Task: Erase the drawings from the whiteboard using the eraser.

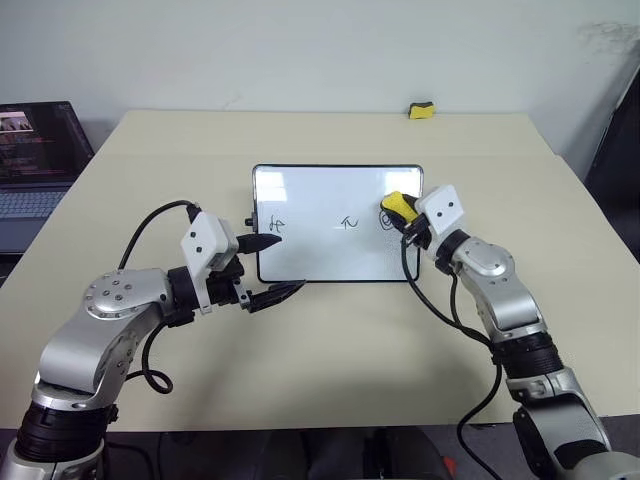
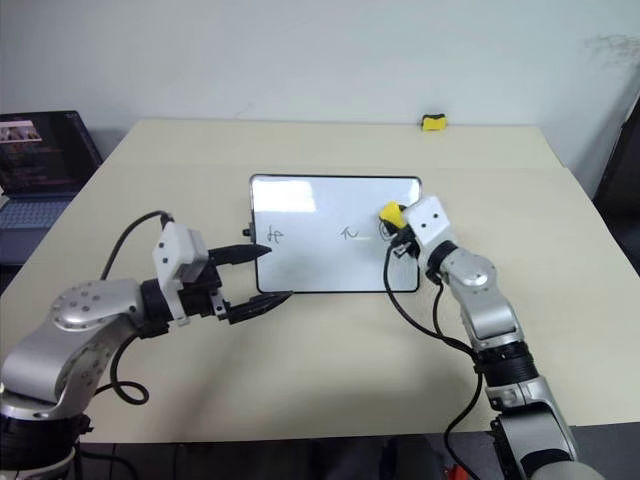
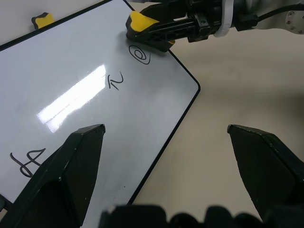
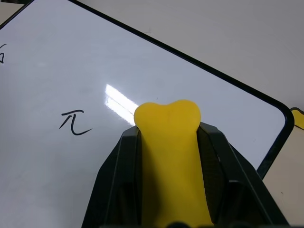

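**Eraser held over the spiral end of the whiteboard**

Whiteboard [image 1: 335, 200] lies flat at the middle of the table [image 1: 330, 350]. We read three black drawings [image 1: 346, 223] on it: a hash scribble, a π symbol and a spiral. Our right gripper [image 1: 400, 213] is clamped on the yellow eraser [image 1: 396, 207], just beside the spiral. Our left gripper [image 1: 275, 268] hangs spread wide and empty at the board's near left corner. A second yellow block [image 1: 421, 110] sits at the table's far edge; a laptop [image 1: 35, 160] stands off to the left.

Glossy white whiteboard [image 1: 330, 215] with a bright glare streak, thin black frame probably plastic, spongy matt yellow eraser [image 4: 171, 156] squeezed in smooth black plastic fingers [image 4: 118, 185], matt pale beige surface [image 1: 330, 370]
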